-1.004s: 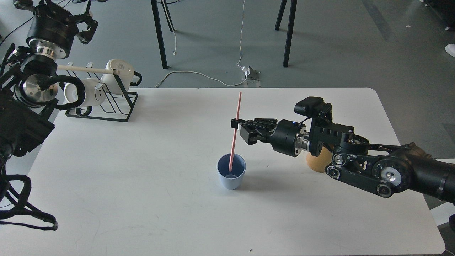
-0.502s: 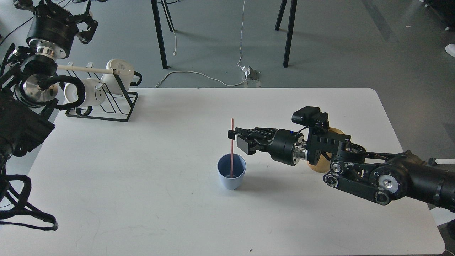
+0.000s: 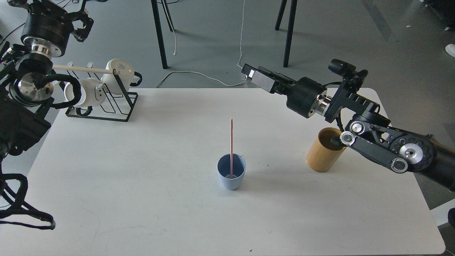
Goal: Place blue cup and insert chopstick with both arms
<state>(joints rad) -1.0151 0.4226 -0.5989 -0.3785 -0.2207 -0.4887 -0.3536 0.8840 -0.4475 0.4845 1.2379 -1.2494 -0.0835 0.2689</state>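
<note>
The blue cup (image 3: 231,179) stands upright near the middle of the white table (image 3: 142,199). The pink chopstick (image 3: 231,145) stands almost upright inside it, held by nothing, its tip well above the rim. My right gripper (image 3: 249,72) is raised over the table's far edge, up and to the right of the chopstick, empty, its fingers slightly apart. My left gripper (image 3: 49,9) is at the top left above the mug rack, far from the cup. Its fingertips are cut off by the frame's top edge.
A tan bamboo cylinder (image 3: 322,153) stands right of the cup, partly under my right arm. A black wire mug rack (image 3: 117,103) with white mugs (image 3: 119,71) and a pale wooden rod stands at the table's back left. Chair legs and a cable lie on the floor beyond.
My right gripper lowered the chopstick into the cup, let it go, then rose and drew back to the upper right. The bamboo cylinder is now uncovered. The left arm shifted slightly.
</note>
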